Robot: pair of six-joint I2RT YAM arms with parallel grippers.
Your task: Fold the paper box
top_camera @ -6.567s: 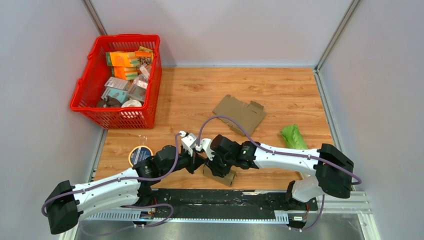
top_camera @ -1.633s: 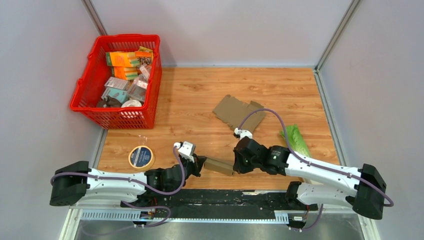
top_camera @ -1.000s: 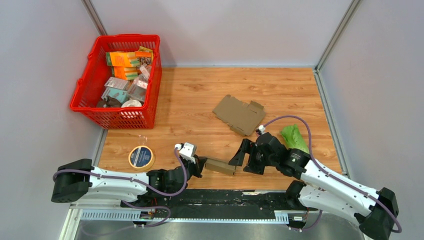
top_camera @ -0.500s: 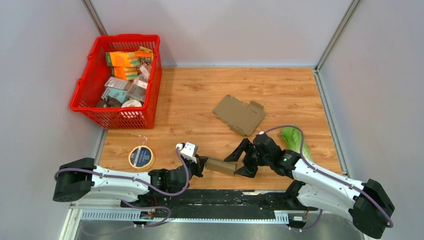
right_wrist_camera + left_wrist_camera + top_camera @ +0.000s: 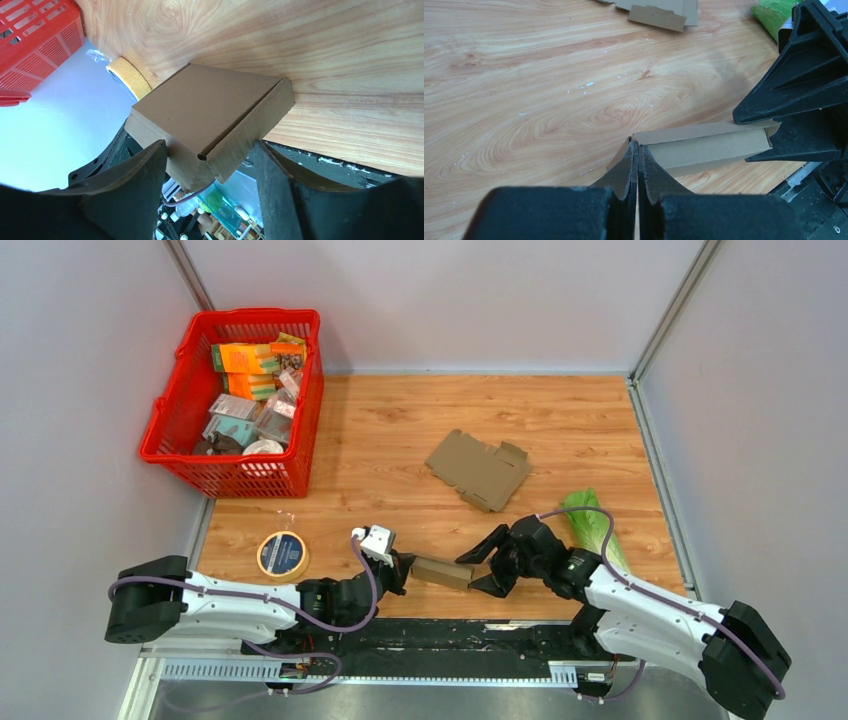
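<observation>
While left gripper [image 5: 637,150] pinches the paper box [image 5: 704,147], my right gripper [image 5: 479,565], seemingly open astride it, could crush it closing.

The overhead view is bright and evenly lit from above. The wooden table [image 5: 400,420] shows no glare, and only short, soft shadows lie under the arms at 6 o'clock. Everything there is in focus.

In the left wrist view the paper box [image 5: 704,150] and the wood grain are sharp. The dark fingers [image 5: 624,175] at 6 o'clock are blurred and nearly featureless, and a faint shadow dulls the wood at 3 o'clock.

The right wrist view is tilted. Its fingers [image 5: 130,190] are soft black shapes at 6 o'clock, and the pale wall [image 5: 55,130] at 9 o'clock is washed out.
</observation>
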